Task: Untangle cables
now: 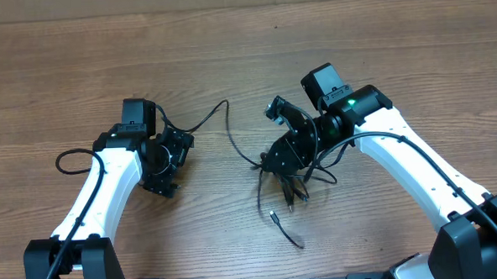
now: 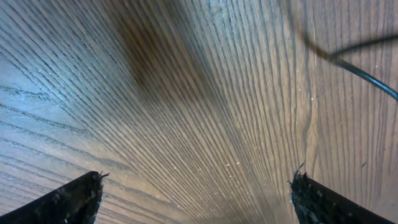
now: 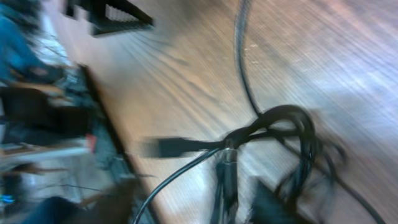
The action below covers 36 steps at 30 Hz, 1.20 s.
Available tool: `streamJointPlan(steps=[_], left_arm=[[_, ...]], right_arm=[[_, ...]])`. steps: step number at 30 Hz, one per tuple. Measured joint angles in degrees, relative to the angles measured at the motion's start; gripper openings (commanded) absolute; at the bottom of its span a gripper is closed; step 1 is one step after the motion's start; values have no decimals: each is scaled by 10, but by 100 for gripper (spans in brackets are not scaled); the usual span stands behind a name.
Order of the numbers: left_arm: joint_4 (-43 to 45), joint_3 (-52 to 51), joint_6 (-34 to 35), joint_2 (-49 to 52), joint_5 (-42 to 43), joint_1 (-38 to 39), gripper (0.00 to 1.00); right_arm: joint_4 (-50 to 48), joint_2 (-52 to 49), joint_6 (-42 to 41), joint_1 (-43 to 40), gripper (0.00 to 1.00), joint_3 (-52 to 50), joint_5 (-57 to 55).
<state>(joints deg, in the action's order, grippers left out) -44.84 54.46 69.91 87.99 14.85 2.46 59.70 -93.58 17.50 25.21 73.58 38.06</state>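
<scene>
— Where are our cables (image 1: pixel 291 191)?
— In a knot near the middle of the bench (image 1: pixel 77 71), under our right jaws. It is too blurry, so we cannot tell if those pinch anything.
— And our left jaws?
— Spread wide, beside one loose cord (image 2: pixel 364 76). We should pull it slowly toward the left edge. Our right arm (image 1: pixel 400 145) hides part of the knot.

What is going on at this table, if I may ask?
Two robot arms are untangling thin black cables on a wooden table. The right gripper is over the knotted bunch; it is too blurry to tell if it grips anything. The left gripper is open above bare wood, holding nothing. The cables are not yet separated.
</scene>
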Motion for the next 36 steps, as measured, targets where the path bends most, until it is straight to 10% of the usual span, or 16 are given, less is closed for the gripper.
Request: streamJointPlan(steps=[8,16,36], left_arm=[[0,0,-9,0,-8,0,99],[0,0,-13,0,-21,0,100],[-2,0,-44,0,-31,0,100]], right_arm=[[-101,0,-51,0,100,-2,-66],[-132,1,-462,7,100,-3,-134],[-200,-176,-1061,124,64,-9,-339]])
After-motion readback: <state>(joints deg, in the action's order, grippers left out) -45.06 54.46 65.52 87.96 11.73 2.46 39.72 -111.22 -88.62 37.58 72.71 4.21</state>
